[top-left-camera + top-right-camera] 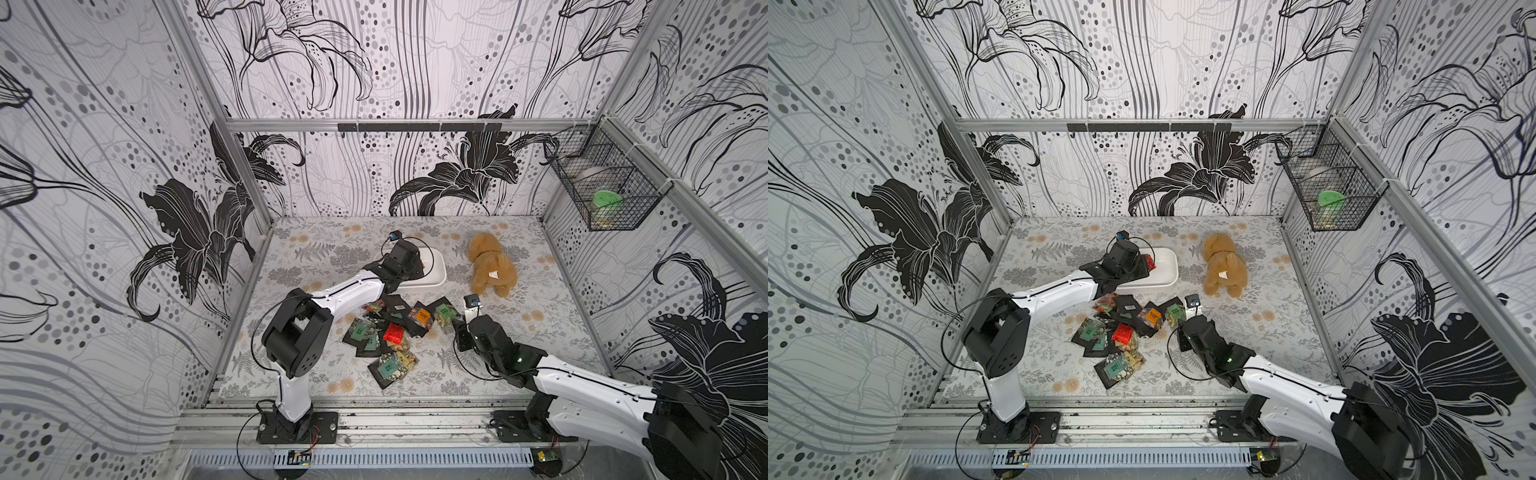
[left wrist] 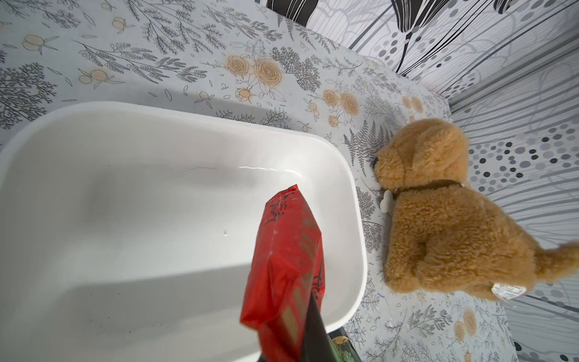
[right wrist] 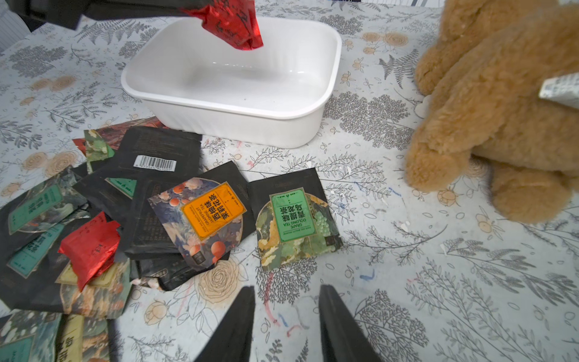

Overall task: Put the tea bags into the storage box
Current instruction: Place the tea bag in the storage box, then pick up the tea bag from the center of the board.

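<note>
The white storage box [image 1: 438, 266] [image 3: 235, 94] stands mid-table, nothing lying in it. Above its middle my left gripper [image 2: 300, 313] [image 1: 417, 266] is shut on a red foil tea bag [image 2: 288, 250] [image 3: 233, 22] that hangs over the box's inside. Several tea bags [image 1: 390, 328] [image 3: 156, 200], mostly black, lie piled on the cloth in front of the box, one red sachet [image 3: 89, 247] on top. My right gripper [image 3: 285, 290] [image 1: 457, 326] is open and holds nothing, low over the cloth just short of a green-label tea bag [image 3: 294, 219] at the pile's right edge.
A tan plush toy [image 1: 490, 266] [image 2: 445, 213] lies right of the box, close to it. A black wire basket [image 1: 602, 187] hangs on the right wall above the table. An orange-label bag [image 3: 210, 213] lies beside the green one.
</note>
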Tool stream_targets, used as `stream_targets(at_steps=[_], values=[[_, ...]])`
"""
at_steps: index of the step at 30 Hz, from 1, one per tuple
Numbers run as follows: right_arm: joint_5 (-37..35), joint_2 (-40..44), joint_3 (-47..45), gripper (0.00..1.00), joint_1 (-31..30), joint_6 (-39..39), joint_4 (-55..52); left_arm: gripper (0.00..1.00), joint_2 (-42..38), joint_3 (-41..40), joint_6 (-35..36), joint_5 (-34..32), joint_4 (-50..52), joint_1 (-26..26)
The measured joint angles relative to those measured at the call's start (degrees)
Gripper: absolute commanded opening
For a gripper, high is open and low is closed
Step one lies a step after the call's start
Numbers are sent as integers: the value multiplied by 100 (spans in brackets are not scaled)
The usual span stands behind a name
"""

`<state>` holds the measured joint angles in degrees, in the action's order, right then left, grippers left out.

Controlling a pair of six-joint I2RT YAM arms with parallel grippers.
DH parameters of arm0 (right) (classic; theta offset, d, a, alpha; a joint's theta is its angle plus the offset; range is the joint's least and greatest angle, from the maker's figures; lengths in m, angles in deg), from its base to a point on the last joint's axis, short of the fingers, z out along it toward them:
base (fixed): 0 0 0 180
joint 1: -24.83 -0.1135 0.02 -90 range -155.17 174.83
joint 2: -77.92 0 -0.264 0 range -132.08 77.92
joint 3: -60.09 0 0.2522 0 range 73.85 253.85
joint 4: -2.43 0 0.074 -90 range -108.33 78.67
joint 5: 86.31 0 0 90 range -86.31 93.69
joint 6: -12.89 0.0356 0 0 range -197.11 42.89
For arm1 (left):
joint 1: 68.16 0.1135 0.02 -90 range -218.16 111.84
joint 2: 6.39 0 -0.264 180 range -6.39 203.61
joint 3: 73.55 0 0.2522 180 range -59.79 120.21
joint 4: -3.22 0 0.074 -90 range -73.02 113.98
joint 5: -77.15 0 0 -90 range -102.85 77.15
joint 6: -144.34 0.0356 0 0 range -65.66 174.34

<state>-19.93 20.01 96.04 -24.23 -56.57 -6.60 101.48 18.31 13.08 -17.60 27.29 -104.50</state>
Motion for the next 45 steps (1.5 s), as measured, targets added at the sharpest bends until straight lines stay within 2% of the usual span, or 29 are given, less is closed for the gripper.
stream_targets(at_steps=[1, 2, 3, 6, 11, 15, 18, 27, 32, 38, 42, 45], values=[[0, -17, 0, 39, 0, 0, -2, 23, 57, 24, 17, 13, 2, 22], [2, -33, 0, 39, 0, 0, -2, 38, 90, 50, 35, 26, 22, 50], [0, -46, 0, 39, 0, 0, -2, 48, 105, 76, 46, 26, 50, 68], [2, -76, 0, 39, 0, 0, 0, 70, 81, 138, 114, -105, 103, 103], [2, -92, 0, 39, 0, -2, -2, 79, -286, 63, 238, -688, 348, 146], [2, -92, 0, 39, 0, 0, 0, 81, -1119, -374, 256, -1176, 393, 151], [2, -92, 0, 39, 0, -2, 0, 82, -1886, -824, 232, -1261, 350, 151], [42, -157, 13, 40, 0, -2, 0, 83, -3995, -3032, -378, -402, -177, 92], [223, -444, 398, 41, 0, -7, -96, 83, -4859, -3998, -898, -157, -365, -258], [719, -1067, 1220, 41, 173, -48, 61, 82, -5287, -4680, -1550, -192, -870, -1010], [1381, -1565, 1263, 37, 610, -46, 374, 79, -5217, -5178, -2061, -339, -1362, -1502], [1784, -1932, 1261, 37, 723, -46, 435, 75, -4964, -5390, -2448, -516, -1674, -1858]])
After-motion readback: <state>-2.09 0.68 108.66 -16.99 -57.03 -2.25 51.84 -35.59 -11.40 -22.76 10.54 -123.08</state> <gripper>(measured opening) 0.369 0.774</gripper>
